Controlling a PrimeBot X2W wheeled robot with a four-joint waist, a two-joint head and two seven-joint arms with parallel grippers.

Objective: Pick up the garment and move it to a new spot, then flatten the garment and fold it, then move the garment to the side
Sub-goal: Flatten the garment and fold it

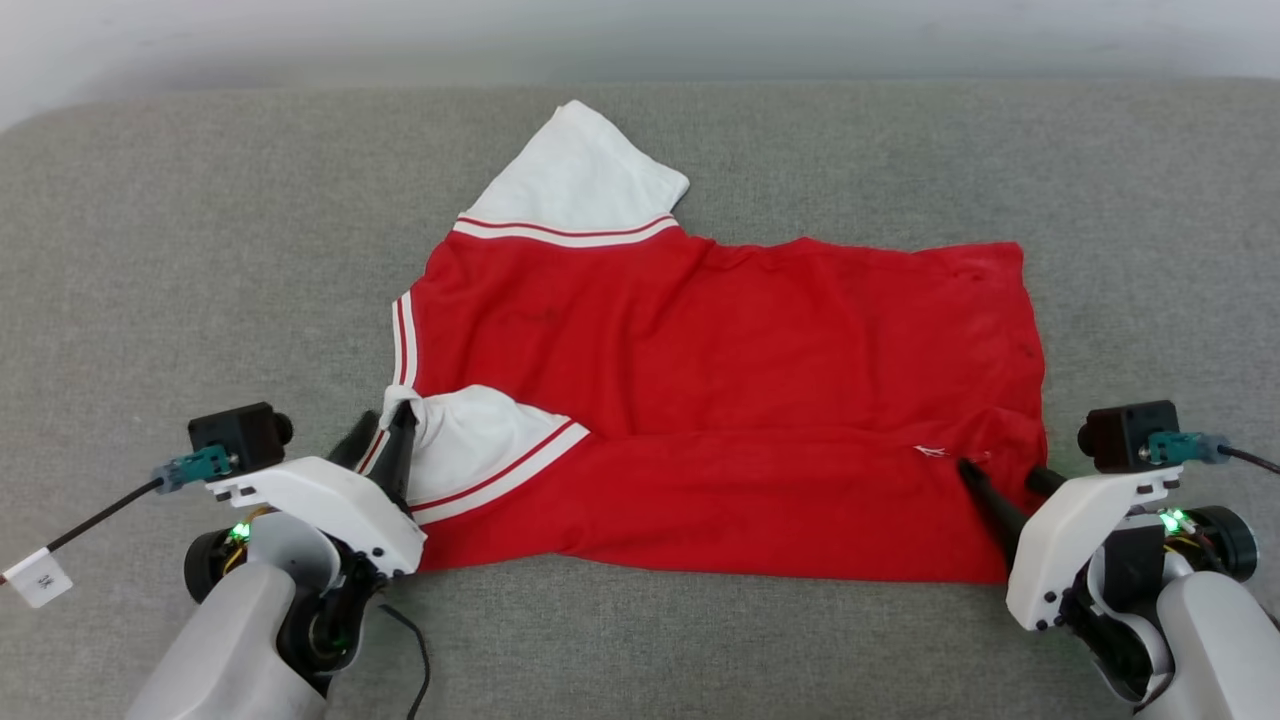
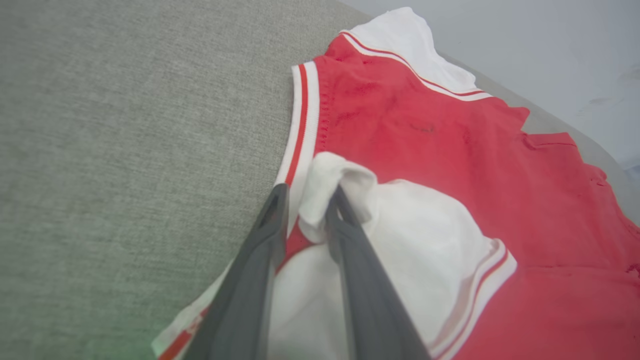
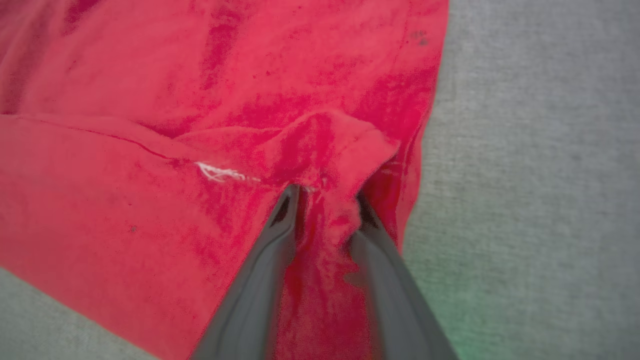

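Garment (image 1: pixel 720 340) lies spread across the middle of the bench (image 1: pixel 200 250), plain red side up, its neck toward our left and its hem toward our right. We see the near long edge turned up over the body, making a straight fold line that runs from the near sleeve (image 1: pixel 480 440) across to the hem. That sleeve is white with red-and-white trim and rests on top of the red cloth. The far sleeve (image 1: pixel 580 185), also white, sticks out flat toward the back of the bench. The striped neck trim (image 1: pixel 404 340) runs along the left edge of the cloth.

Our left gripper (image 1: pixel 385 418) sits at the near left corner, by the neck. In the left wrist view its fingers (image 2: pixel 350 235) stand apart, with a bunched tip of white sleeve and a bit of striped trim lying between them. The cloth there looks loose, not squeezed.

Our right gripper (image 1: pixel 998 470) is at the near right corner, on the hem. In the right wrist view its fingers (image 3: pixel 280 225) are also apart, and a small ridge of red cloth stands up between them. A short white thread (image 1: pixel 930 451) shows on the fold just to the left of it.

Both pale forearms come in from the lower corners of the head view. A dark cable with a white tag (image 1: pixel 38 578) trails off the left wrist camera onto the grey cover.
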